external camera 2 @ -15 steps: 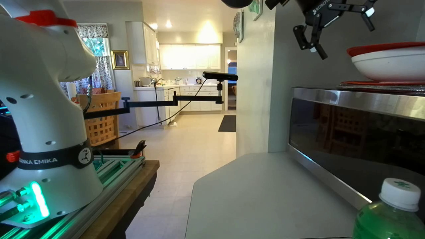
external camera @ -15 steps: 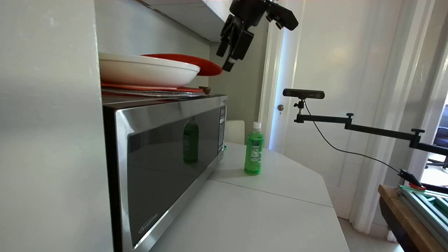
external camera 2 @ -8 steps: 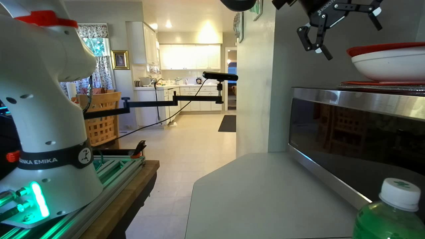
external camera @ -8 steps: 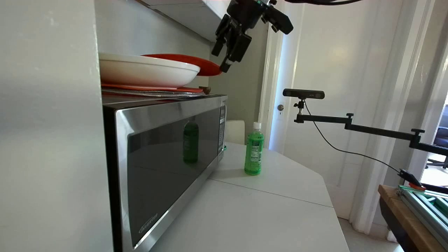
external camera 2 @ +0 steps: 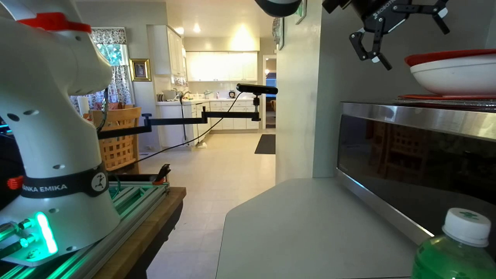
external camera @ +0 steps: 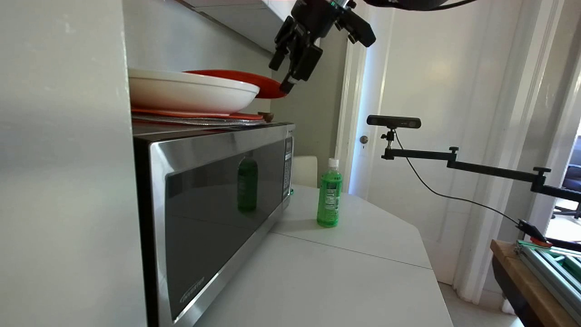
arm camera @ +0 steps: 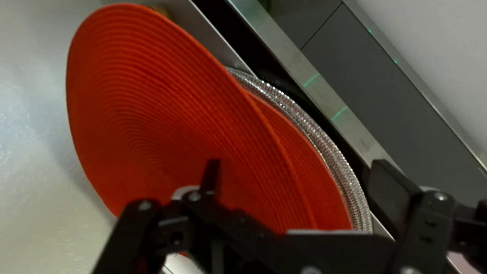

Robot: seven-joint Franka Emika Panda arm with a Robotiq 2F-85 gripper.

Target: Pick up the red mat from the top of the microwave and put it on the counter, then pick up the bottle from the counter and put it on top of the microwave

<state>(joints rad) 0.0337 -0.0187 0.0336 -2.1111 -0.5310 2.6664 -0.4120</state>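
Note:
The red mat (external camera: pixel 272 86) lies tilted on a white bowl on top of the microwave (external camera: pixel 199 231). It also shows in an exterior view (external camera 2: pixel 426 58) and fills much of the wrist view (arm camera: pixel 159 95). The bottle (external camera: pixel 329 200), green with a white cap, stands upright on the white counter (external camera: pixel 336 281) in front of the microwave. My gripper (external camera 2: pixel 417 48) is open and empty, above and beside the mat's edge. In the wrist view its fingers are wide apart, one (arm camera: pixel 211 177) over the mat and one (arm camera: pixel 392 190) beyond its rim. Contact cannot be told.
The white bowl (external camera: pixel 190 93) sits on another red mat and silvery mats (external camera: pixel 199 121). A wall cabinet (external camera: pixel 240 20) hangs above the microwave. A camera on a black arm (external camera: pixel 422 154) stands past the counter's edge. A small brown object (external camera: pixel 266 116) is at the microwave's back.
My gripper has shifted a little toward the red mat, leftward and slightly down in an exterior view. The mat, bowl and bottle have not moved.

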